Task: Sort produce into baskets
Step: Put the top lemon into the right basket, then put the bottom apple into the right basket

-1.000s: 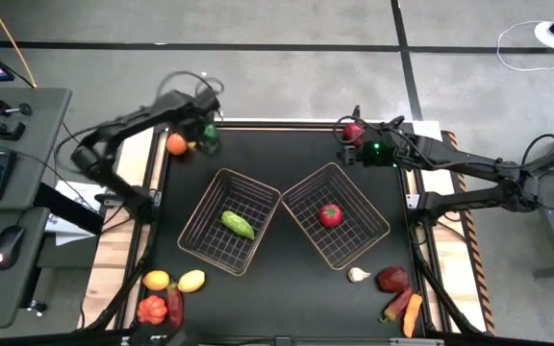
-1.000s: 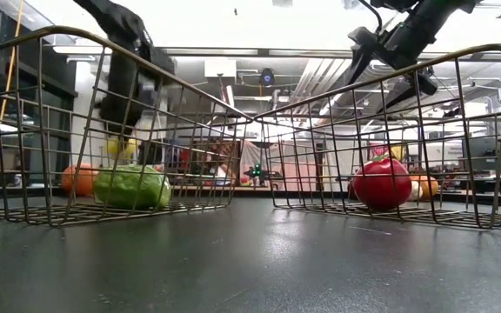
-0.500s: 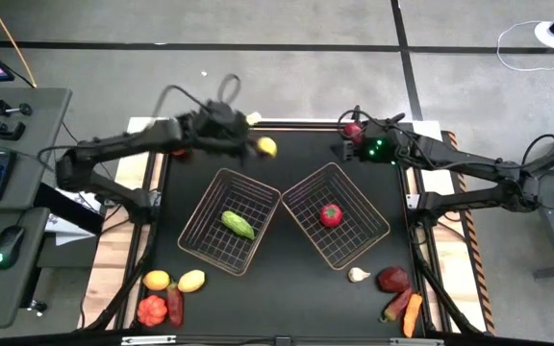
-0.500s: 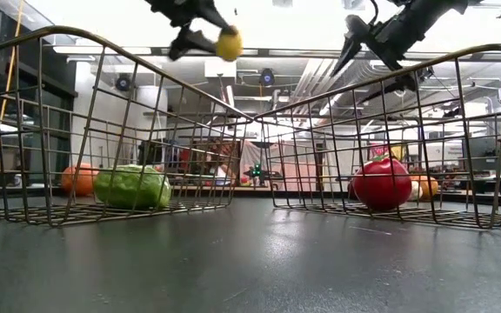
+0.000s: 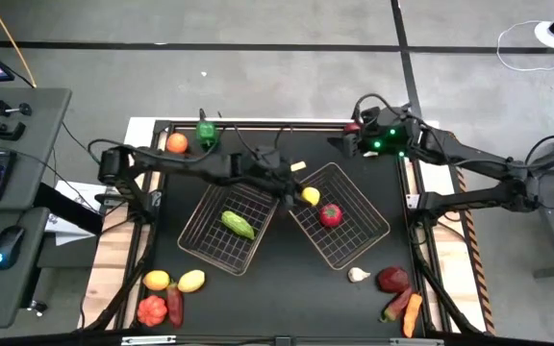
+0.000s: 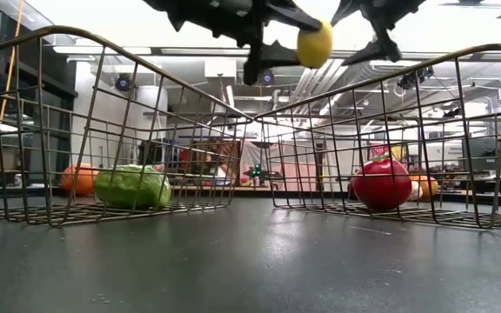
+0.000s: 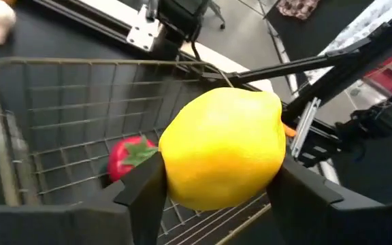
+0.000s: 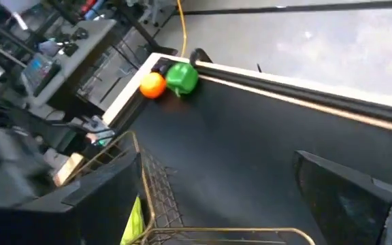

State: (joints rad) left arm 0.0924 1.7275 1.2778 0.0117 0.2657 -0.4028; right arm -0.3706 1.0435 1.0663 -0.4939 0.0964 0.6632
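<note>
My left gripper [image 5: 304,194] is shut on a yellow lemon [image 5: 310,196], held in the air over the left corner of the right basket [image 5: 362,194]. A red fruit [image 5: 330,214] lies on that basket's mesh floor. The left basket [image 5: 203,204] holds a green vegetable [image 5: 238,224]. In the left wrist view the lemon [image 7: 220,153] fills the gap between the fingers, with the red fruit [image 7: 129,158] below it. My right gripper [image 5: 349,144] hovers open over the table's far right part, with nothing between its fingers [image 8: 101,197]. My left gripper pinches the lemon's two opposite sides [image 7: 172,178] between its two fingers [image 7: 145,194]. The fingers reach in from the table's left, slanting a little downward. The lemon [image 6: 313,43] is lifted clear, above the right basket's rim.
An orange [image 5: 176,143] and a green pepper [image 5: 206,133] lie at the far left corner, and a red piece [image 5: 352,126] at the far edge. Yellow and red produce [image 5: 156,280] sits near left. A white garlic [image 5: 358,275], a dark red piece [image 5: 392,280] and a carrot [image 5: 412,313] sit near right.
My left gripper has carried the lemon from the far left corner toward the table's right, to above the right basket. It has tipped from pointing down to nearly level. My right gripper has risen a little.
</note>
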